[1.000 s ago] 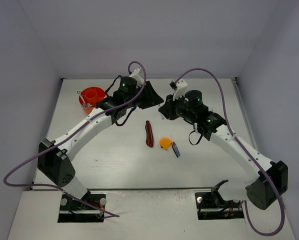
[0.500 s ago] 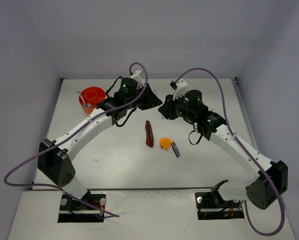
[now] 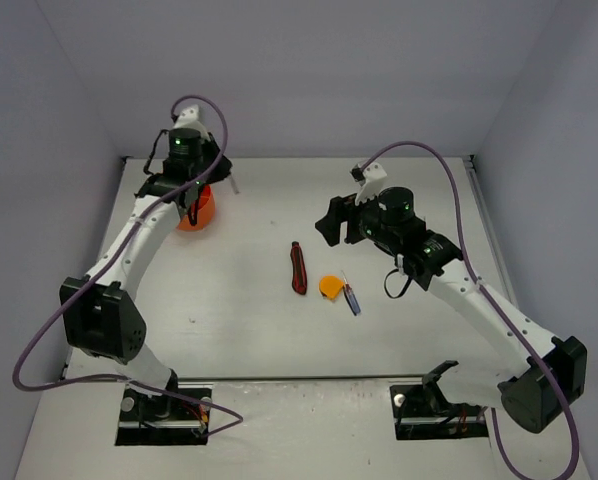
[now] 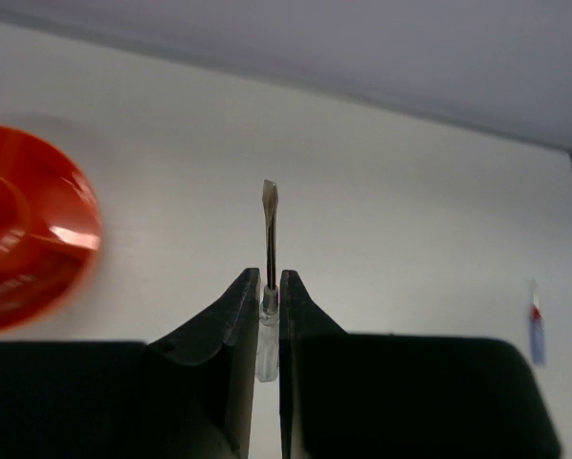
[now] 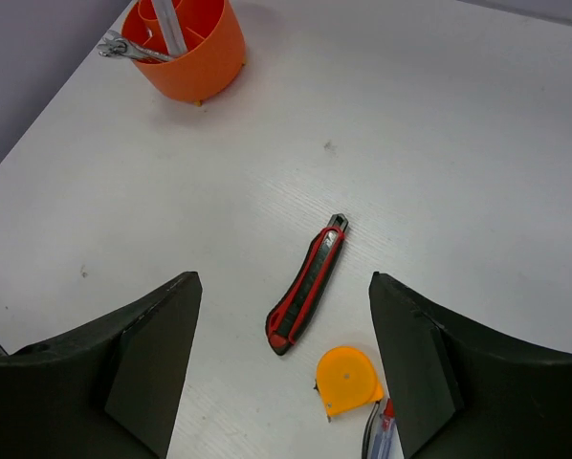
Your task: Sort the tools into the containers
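My left gripper (image 4: 269, 277) is shut on a thin screwdriver (image 4: 270, 225) with a clear handle, its shaft sticking out past the fingertips. In the top view that gripper (image 3: 222, 172) hangs just right of the orange-red tub (image 3: 197, 212), which the arm partly hides. The tub (image 5: 195, 48) holds a silver wrench (image 5: 123, 46) and another silver tool. My right gripper (image 5: 286, 279) is open with nothing in it, above the red-black knife (image 5: 308, 285), the orange tape measure (image 5: 348, 380) and the blue-red screwdriver (image 5: 382, 435). On the table these lie mid-table (image 3: 298, 268).
The left wall runs close behind the tub (image 4: 28, 239). White table (image 3: 239, 300) lies between the tub and the tools. The back wall stands just beyond both grippers.
Both grippers were together at mid-table. My left arm has swung left to the tub with the thin screwdriver in its jaws. My right gripper has opened.
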Robot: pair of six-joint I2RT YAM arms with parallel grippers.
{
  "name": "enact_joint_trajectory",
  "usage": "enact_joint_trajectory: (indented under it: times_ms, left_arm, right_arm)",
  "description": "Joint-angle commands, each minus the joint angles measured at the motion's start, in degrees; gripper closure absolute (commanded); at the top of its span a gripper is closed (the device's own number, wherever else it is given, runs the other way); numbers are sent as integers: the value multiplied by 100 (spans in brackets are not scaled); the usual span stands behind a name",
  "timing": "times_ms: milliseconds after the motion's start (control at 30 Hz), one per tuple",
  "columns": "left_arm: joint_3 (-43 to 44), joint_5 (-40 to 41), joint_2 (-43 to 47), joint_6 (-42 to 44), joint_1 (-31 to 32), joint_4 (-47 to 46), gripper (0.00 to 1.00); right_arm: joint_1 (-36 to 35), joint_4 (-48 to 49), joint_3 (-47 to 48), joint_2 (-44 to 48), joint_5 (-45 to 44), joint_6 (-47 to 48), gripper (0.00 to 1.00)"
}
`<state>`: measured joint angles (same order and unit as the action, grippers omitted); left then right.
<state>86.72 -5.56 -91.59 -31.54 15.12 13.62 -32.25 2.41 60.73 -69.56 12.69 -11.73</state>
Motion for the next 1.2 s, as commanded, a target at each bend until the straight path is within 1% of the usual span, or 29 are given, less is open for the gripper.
enact_joint_trajectory:
  times_ms: [0, 100, 133, 267, 400, 600, 767, 900, 1000, 1067, 1100, 1167]
  left_arm:
    - [508, 892, -251, 528, -604, -929, 100]
    - [770, 1150, -737, 654, -824, -1493, 100]
    - [875, 1236, -870, 716, -843, -1551, 100]
    - [1443, 1402, -1542, 815, -934, -1441, 100]
    - [1663, 1460, -1992, 787, -1001, -1409, 100]
    - [1669, 1541, -2139, 822, -1061, -1014, 100]
    - [1606, 1398, -2264, 915, -1074, -811, 100]
    - [1704, 1464, -2369, 928, -1090, -309, 100]
    - [1684, 1505, -2413, 889, -1099, -134, 100]
    - [1703, 1467, -2464, 875, -1109, 31, 98]
    - [1736, 1441, -2497, 856, -1115, 71, 95]
    - [1769, 1326, -2535, 822, -1125, 191, 92]
  right_arm:
    - [77, 127, -191, 524, -257, -108, 32]
    - [114, -88, -289, 671, -354, -144, 32]
    - [131, -141, -299, 713, -380, -162, 32]
    - [150, -229, -443, 1048, -553, -307, 32]
    - [167, -520, -548, 1280, -697, -424, 31]
    - [176, -719, -617, 1563, -921, -540, 31]
    - [176, -769, -696, 1640, -979, -604, 31]
    - [176, -806, -759, 1668, -1014, -620, 31]
    - [176, -852, -824, 1716, -1115, -628, 30]
    - [184, -887, -880, 1763, -1260, -690, 29]
    - [184, -926, -886, 1777, -1405, -697, 29]
    - [197, -1011, -884, 1760, -1697, -773, 29]
